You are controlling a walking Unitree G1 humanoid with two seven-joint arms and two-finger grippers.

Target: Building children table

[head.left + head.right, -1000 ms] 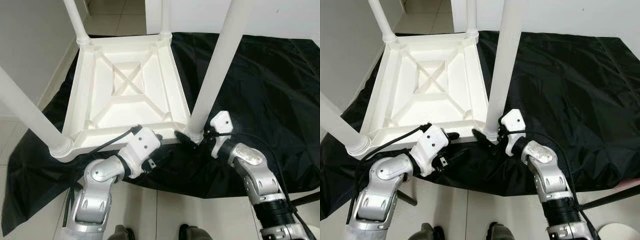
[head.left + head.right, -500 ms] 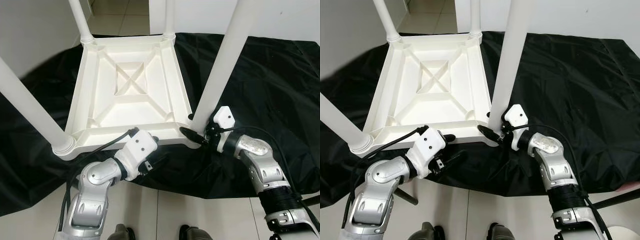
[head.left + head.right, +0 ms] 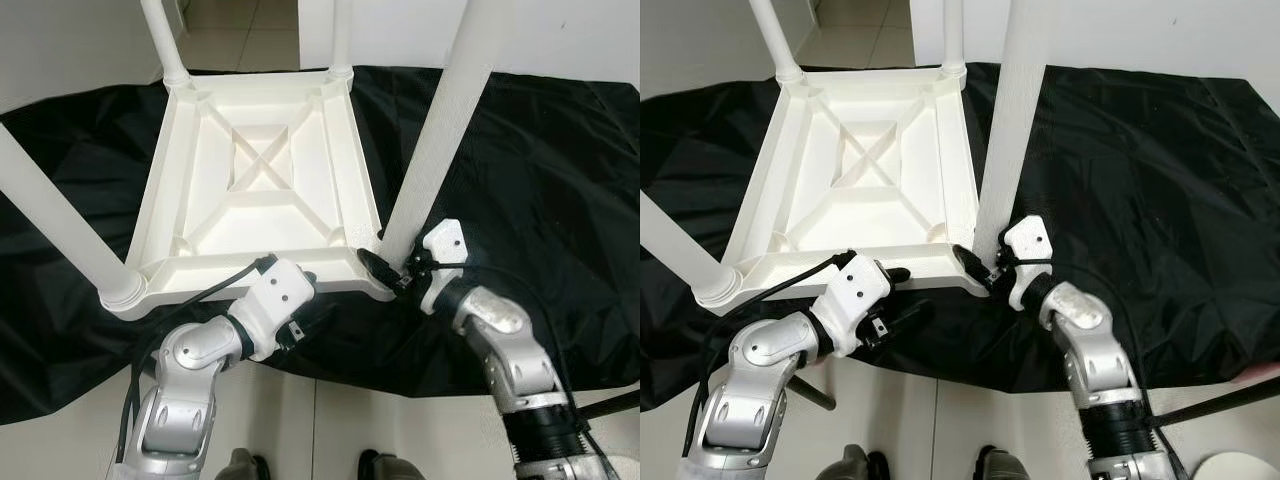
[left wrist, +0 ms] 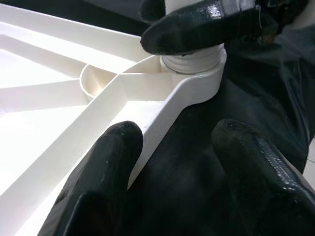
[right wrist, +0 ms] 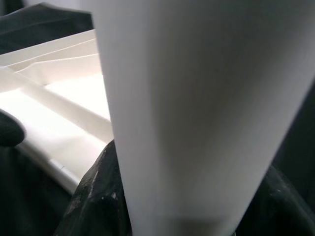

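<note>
At the near edge, the left claw [image 3: 318, 300] sits with its fingers spread, one finger [image 4: 110, 162] against the near rail of the upturned white children's table [image 3: 262, 190] and the other over the black cloth [image 3: 520, 170]. The right claw [image 3: 385, 270] is pinching the base of the near-right leg [image 3: 435, 140] where it enters its corner socket, though its far finger is largely hidden behind the leg. The table lies upside down on the black cloth spread over a raised work table, its other legs standing up at the near-left [image 3: 55, 220], far-left [image 3: 160, 35] and far-right [image 3: 342, 35] corners.
</note>
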